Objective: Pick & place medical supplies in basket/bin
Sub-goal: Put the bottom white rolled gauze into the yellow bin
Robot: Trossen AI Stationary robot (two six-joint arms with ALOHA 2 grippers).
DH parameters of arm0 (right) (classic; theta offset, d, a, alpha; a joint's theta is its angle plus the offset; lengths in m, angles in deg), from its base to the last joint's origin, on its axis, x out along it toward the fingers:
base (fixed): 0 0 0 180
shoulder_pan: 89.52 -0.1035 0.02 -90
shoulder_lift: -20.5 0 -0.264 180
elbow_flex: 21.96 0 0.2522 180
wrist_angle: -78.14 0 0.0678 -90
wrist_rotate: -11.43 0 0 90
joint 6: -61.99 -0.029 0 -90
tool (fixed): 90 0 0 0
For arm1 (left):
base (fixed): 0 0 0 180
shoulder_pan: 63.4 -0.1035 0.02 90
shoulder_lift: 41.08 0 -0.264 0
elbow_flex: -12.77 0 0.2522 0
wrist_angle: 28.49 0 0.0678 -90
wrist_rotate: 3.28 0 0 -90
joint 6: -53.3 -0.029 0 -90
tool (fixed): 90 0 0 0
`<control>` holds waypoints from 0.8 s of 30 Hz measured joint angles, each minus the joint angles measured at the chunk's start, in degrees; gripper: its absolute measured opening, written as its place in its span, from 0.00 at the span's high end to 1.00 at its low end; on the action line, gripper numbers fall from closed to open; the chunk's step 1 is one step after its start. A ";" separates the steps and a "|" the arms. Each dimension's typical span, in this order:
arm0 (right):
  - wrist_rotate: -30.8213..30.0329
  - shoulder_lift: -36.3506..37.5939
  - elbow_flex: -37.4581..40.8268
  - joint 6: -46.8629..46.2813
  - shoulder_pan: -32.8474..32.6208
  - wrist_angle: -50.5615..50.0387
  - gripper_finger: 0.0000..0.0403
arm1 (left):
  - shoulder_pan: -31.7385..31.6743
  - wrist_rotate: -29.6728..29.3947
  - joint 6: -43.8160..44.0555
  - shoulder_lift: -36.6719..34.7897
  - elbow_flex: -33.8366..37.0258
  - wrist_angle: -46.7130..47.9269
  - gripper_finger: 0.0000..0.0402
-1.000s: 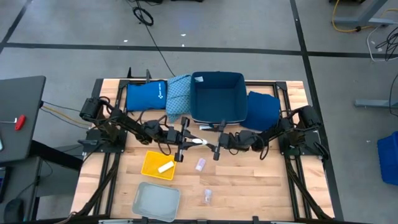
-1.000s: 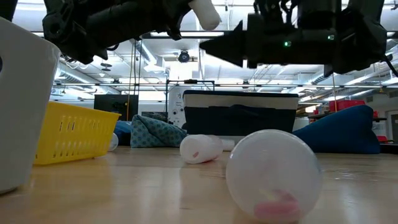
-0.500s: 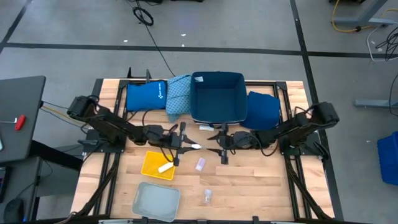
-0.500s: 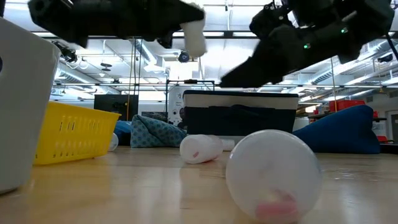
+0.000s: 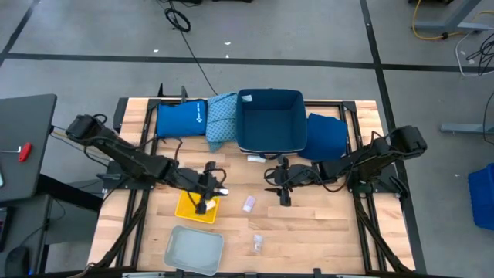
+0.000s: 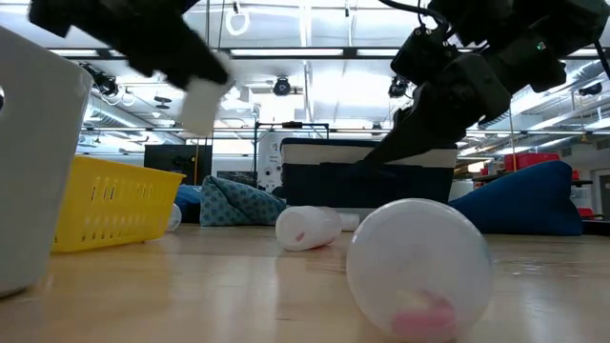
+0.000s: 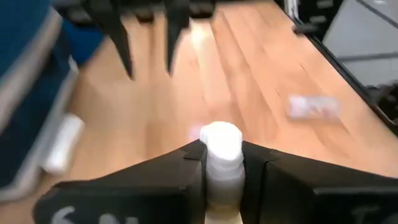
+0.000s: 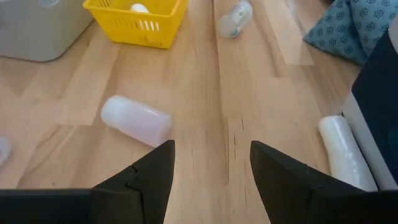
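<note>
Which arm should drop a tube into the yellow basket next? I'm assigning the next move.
Left. The left gripper is shut on a white tube and hangs over the yellow basket. The right gripper is open and empty, out over the table's middle near the clear vial.

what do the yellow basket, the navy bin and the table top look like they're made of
Yellow basket: likely rigid moulded plastic, its slotted walls glossy. Navy bin: looks like soft fabric or matte plastic; the dull, even surface with a pale rim leaves it open. Table top: wood, probably sealed butcher block, with visible plank seams, grain and a slight sheen.
</note>
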 joint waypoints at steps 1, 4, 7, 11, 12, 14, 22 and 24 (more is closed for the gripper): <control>0.00 0.00 0.00 0.02 0.02 -0.05 0.47 | 0.58 0.04 1.32 0.00 0.00 1.40 0.88; -0.02 0.00 0.00 0.24 0.43 -0.35 0.47 | 2.42 0.67 5.05 0.06 0.00 7.39 0.88; -0.20 0.00 0.00 0.28 0.98 -0.35 0.47 | 3.84 0.53 8.80 0.30 0.00 11.63 0.88; -0.22 -0.02 0.00 0.28 1.59 -0.24 0.47 | 5.53 2.78 12.63 0.30 0.02 15.46 0.88; -0.22 -0.02 0.00 0.28 1.68 -0.22 0.47 | 5.82 3.91 13.63 0.30 0.02 16.66 0.88; -0.17 -0.02 0.00 0.29 1.89 -0.22 0.47 | 6.43 5.80 15.61 0.30 0.02 19.25 0.88; -0.18 -0.02 0.00 0.46 1.90 -0.52 0.47 | 7.88 8.90 22.05 0.32 0.00 28.43 0.88; -0.20 -0.02 0.00 0.46 1.90 -0.54 0.47 | 7.86 10.09 22.31 0.32 0.02 28.64 0.88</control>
